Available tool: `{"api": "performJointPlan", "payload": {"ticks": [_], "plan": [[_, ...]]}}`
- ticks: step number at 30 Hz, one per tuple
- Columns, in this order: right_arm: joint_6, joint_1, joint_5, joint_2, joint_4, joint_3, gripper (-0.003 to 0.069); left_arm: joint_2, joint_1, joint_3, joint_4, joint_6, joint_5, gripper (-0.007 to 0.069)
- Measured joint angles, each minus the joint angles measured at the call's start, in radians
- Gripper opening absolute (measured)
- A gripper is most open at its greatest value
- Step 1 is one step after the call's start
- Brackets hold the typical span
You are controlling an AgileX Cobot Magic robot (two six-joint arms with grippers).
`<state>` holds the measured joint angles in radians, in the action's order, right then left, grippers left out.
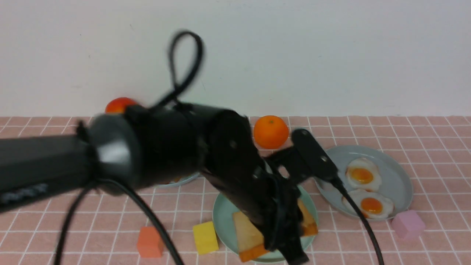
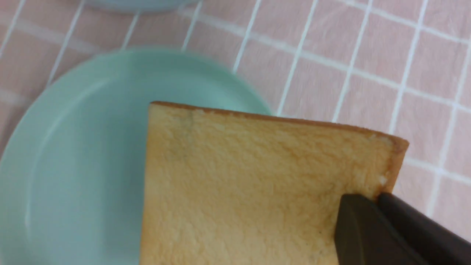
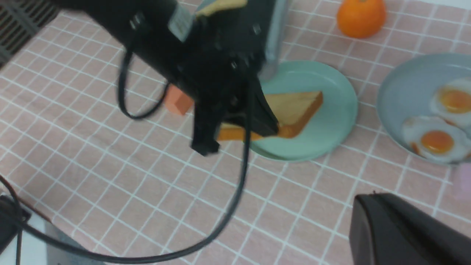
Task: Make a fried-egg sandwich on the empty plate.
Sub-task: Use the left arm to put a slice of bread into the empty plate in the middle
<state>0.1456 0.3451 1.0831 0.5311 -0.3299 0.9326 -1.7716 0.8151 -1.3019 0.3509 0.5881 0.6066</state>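
Near the tabletop's front edge, mid-width: left tool (image 2: 381,209) pinching a corner of bread (image 1: 246,230), slice in the air above mint plate (image 1: 222,217), overhanging its rim, not yet released. Eggs (image 1: 362,175) untouched on grey plate (image 1: 401,180) toward right edge. Right tool (image 3: 401,224) pressed together, empty. Remaining: egg, top slice

A golden-toasted bread slice (image 2: 239,184) is covering part of a mint-green plate (image 2: 81,147), its brown-crusted corner reaching past the rim over the pink, white-gridded tabletop (image 2: 368,81). The left gripper (image 2: 375,209) is pinching that slice at one corner, a dark finger lying across the toasted face. A blurred sliver of a pale blue plate (image 2: 136,4) is showing at the frame's edge, just apart from the green one.
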Motion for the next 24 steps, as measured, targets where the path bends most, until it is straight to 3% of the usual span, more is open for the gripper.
{"api": "performJointPlan", "payload": {"ticks": [13, 24], "plan": [[-0.039, 0.0, 0.106, -0.084, -0.017, 0.0, 0.0018, -0.135, 0.004, 0.0, -0.04, -0.027, -0.207, 0.0021], [-0.039, 0.0, 0.139, -0.103, -0.04, 0.0, 0.0022, -0.136, 0.003, -0.038, -0.092, -0.094, -0.158, 0.0021]]}}
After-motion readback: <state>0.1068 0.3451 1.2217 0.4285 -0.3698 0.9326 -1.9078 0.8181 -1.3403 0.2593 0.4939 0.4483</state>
